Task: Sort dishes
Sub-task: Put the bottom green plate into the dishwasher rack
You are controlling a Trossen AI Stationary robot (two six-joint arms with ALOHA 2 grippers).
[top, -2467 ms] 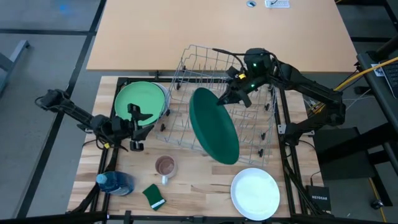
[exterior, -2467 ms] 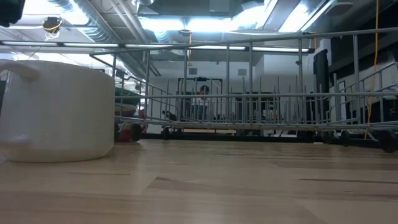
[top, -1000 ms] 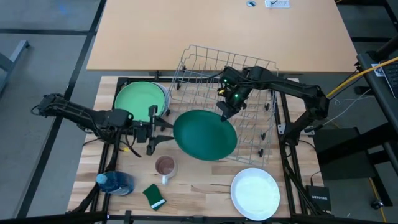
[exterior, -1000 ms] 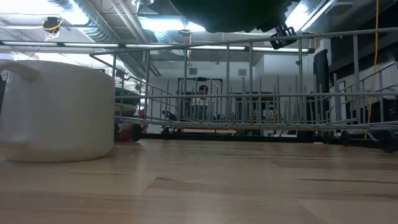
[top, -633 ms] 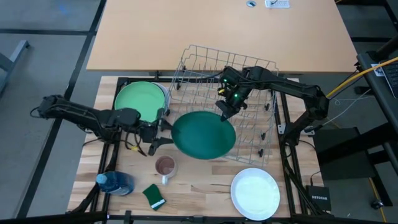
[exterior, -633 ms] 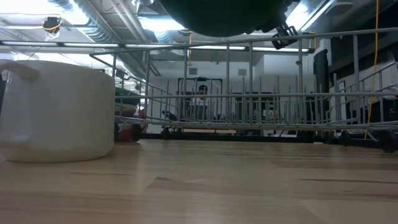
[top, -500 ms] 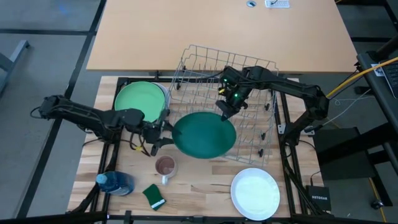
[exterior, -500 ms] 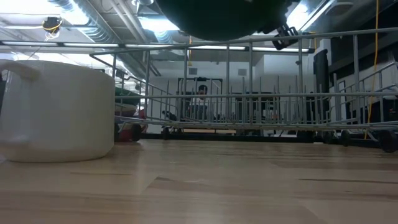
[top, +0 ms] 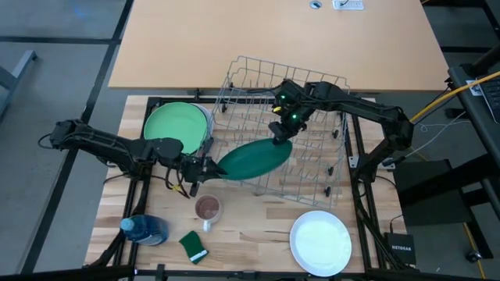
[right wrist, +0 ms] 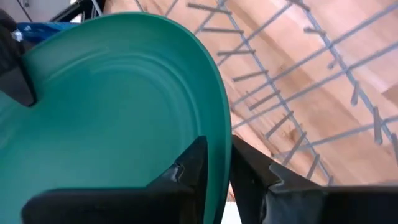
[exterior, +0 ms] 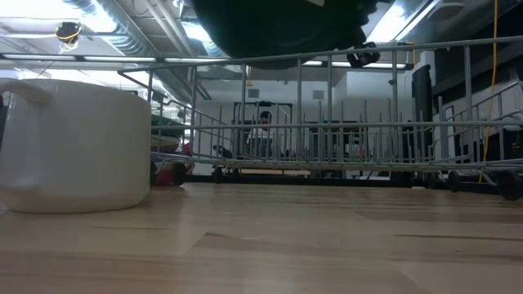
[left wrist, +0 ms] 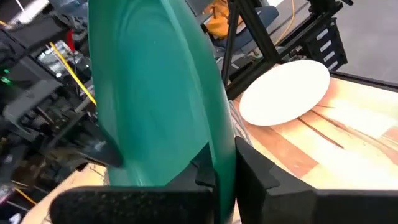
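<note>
A dark green plate [top: 250,158] hangs tilted above the near left part of the wire rack [top: 312,101], between my two grippers. My left gripper [top: 205,167] is shut on its left rim. My right gripper [top: 280,133] stands at the plate's far right rim [right wrist: 219,134], one finger on each side and slightly parted. A light green plate [top: 176,127] lies at the table's far left. A white plate [top: 320,242] lies flat near the front right. In the low view the dark plate [exterior: 278,24] shows only as a dark shape at the top. My left gripper pinches the dark green plate's rim [left wrist: 222,149] between its two fingers, on the plate's left side. The fingers come about level from the table's left. The plate is lifted clear and slants, its face turned partly sideways. My right gripper has the rim between its fingers; whether they touch it I cannot tell.
A small mug [top: 207,208], a green sponge [top: 193,246] and a blue bottle [top: 144,230] stand near the front left. The rack's upright wires [right wrist: 292,112] lie right under the plate. A big white vessel [exterior: 73,147] fills the low view's left.
My left gripper has moved toward the table's right to the dark green plate and shut on its left rim. The plate, which was already tilted, has swung to a different slant and looks narrower from above. Its far right rim has stayed at my right gripper.
</note>
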